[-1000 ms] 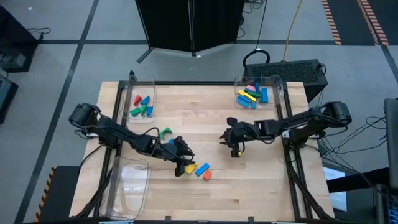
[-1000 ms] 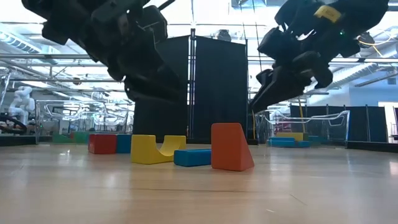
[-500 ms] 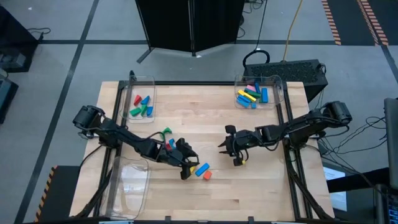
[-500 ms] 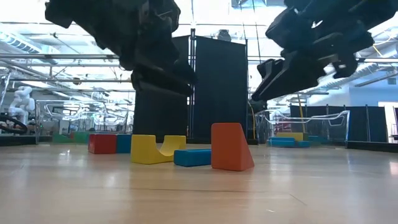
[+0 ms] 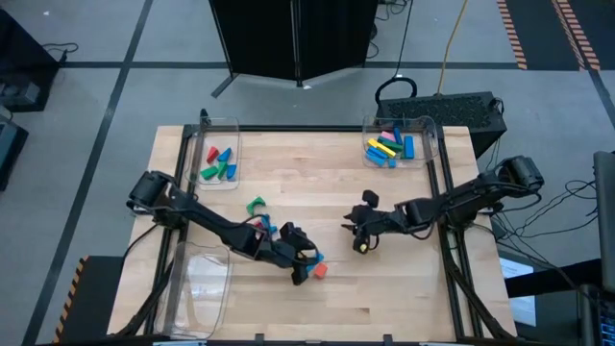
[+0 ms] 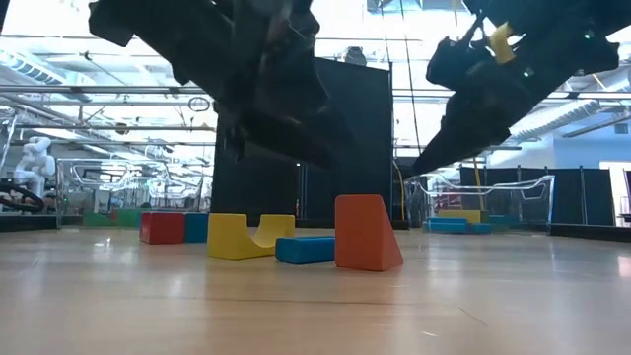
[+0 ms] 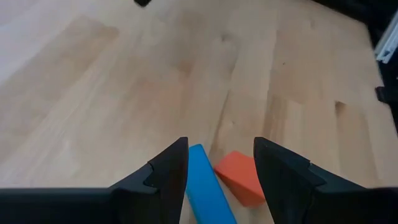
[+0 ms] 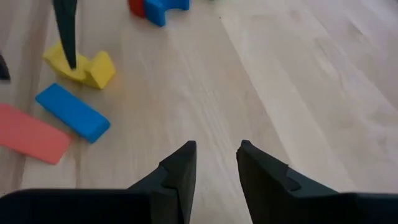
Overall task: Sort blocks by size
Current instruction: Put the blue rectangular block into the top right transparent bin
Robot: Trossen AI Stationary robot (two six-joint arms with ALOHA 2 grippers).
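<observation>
Blocks in high view: loose cluster near table's (image 5: 384, 293) middle, left gripper (image 5: 306, 266) over it, right gripper (image 5: 358, 234) beside, empty, fingers slightly apart. Left wrist view: open fingers (image 7: 166, 177) straddle blue bar (image 7: 208, 186), long axis running straight between them; orange wedge (image 7: 239, 177) touches it and could be nudged or pinched on closing.

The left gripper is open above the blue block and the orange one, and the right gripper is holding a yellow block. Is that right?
Not quite. The right gripper holds nothing: the right wrist view shows only bare table between its open fingers. The left gripper is indeed open above the blue block and the orange block.
</observation>
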